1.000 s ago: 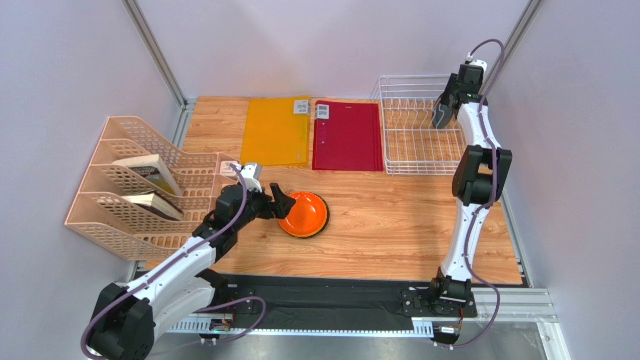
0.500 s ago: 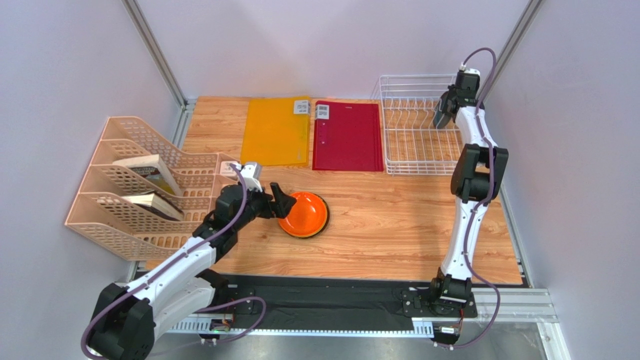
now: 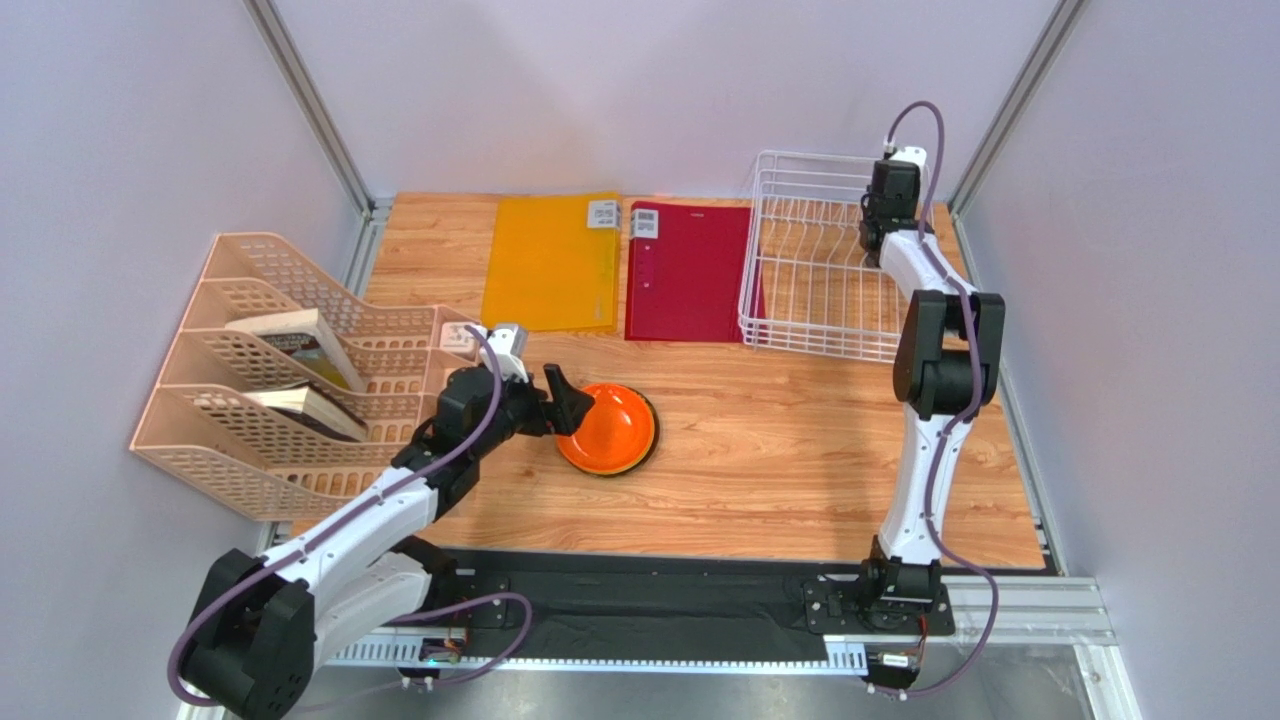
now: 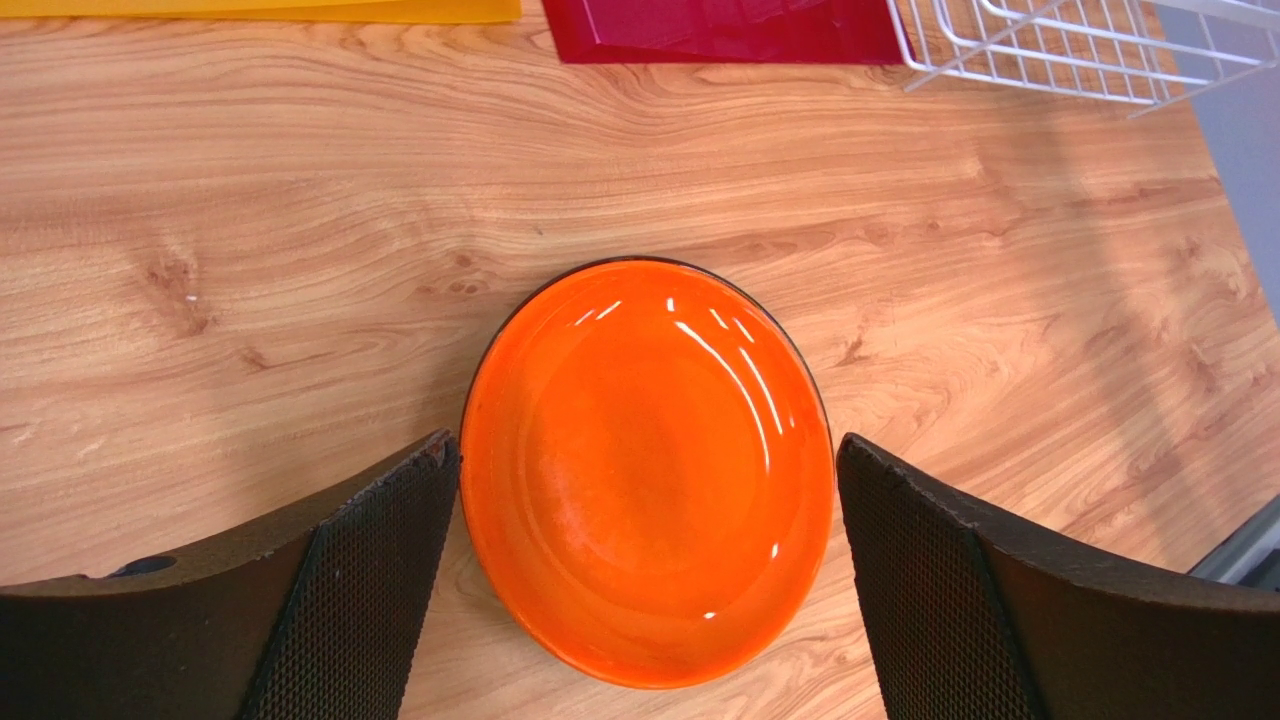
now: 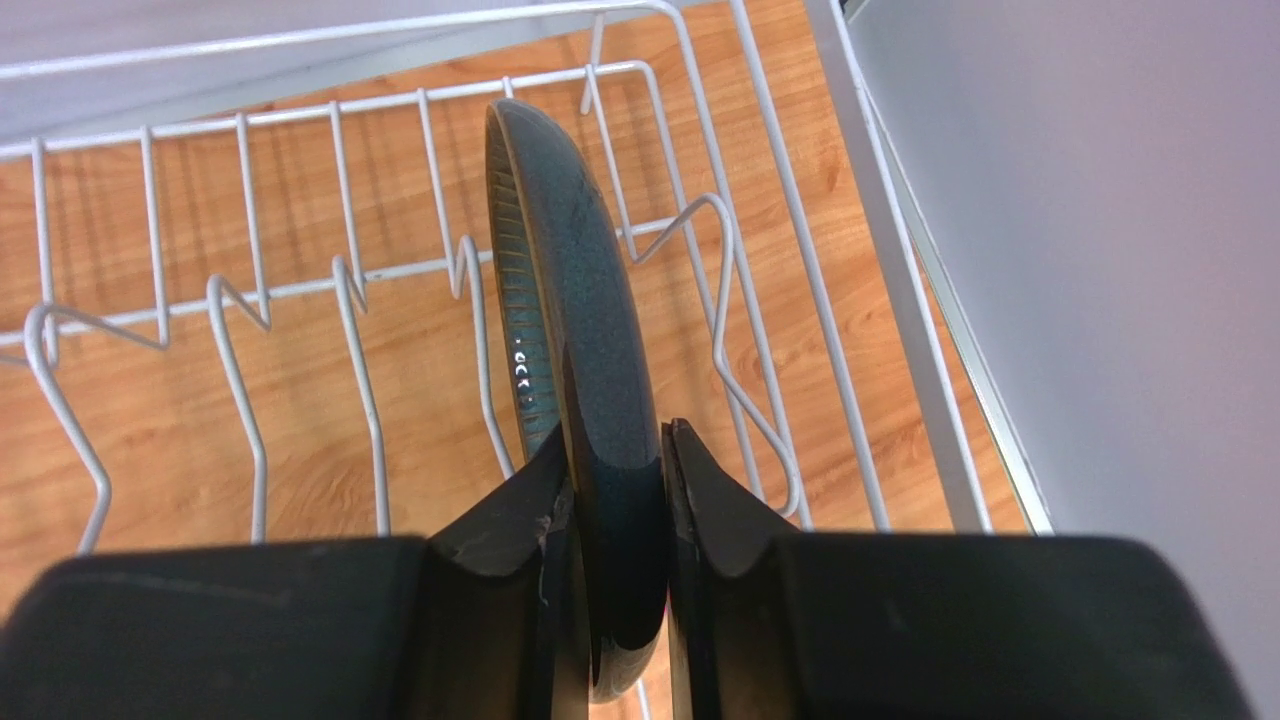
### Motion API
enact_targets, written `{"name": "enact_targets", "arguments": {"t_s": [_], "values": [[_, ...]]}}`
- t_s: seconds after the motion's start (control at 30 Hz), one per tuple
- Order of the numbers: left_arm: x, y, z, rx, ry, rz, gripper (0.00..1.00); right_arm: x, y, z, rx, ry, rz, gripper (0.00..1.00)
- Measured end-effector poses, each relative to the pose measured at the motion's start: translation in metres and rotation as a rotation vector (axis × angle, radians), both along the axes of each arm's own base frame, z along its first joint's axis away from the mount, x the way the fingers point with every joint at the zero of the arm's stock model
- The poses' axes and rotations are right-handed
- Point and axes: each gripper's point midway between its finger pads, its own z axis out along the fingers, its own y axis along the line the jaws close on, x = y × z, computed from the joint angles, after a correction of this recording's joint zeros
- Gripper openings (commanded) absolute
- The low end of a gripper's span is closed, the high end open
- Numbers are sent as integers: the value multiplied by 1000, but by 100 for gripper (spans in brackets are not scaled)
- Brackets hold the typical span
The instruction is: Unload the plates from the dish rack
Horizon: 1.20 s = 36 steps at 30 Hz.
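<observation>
Near left, left gripper [image 3: 555,402]: stands spread wide, fingers either side of the orange plate [image 4: 646,473], touching it nowhere visible. The orange plate lies flat, face up, on the wooden table [image 3: 751,465], well apart from the dish rack [image 3: 812,255]; judged unloaded.

Far right, right gripper [image 5: 616,458]: pinches the rim of the dark grey-teal plate [image 5: 579,270], one finger on each face. Said plate stands on edge between the wire prongs of the dish rack, close to its right wall. Rack sits askew, left edge reaching the red folder [image 3: 694,270]. No other plates in view.

Step in hand, as judged: extraction of the dark grey-teal plate; grip made, lift not yet done. Next move calls for a straight pull out of the slot, clear of the prongs, without dragging the light rack along; then a carry to bare table near the orange plate.
</observation>
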Motion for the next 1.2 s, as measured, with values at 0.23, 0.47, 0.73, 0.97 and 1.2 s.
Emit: {"name": "enact_targets", "arguments": {"t_s": [0.23,0.47,0.73,0.97,1.2], "values": [[2,-1,-3,1,4,0,100,-7,8,16,-86,-12,-23,0],[3,-1,-4,1,5,0,100,-6,8,21,-99,-17,-29,0],[4,-1,-10,11,19,5,100,-26,10,41,-77,-41,-49,0],[24,-8,5,22,27,17,100,-69,17,150,-49,-211,-92,0],[45,-21,47,-11,-47,-4,100,-145,71,202,137,-360,34,0]]}}
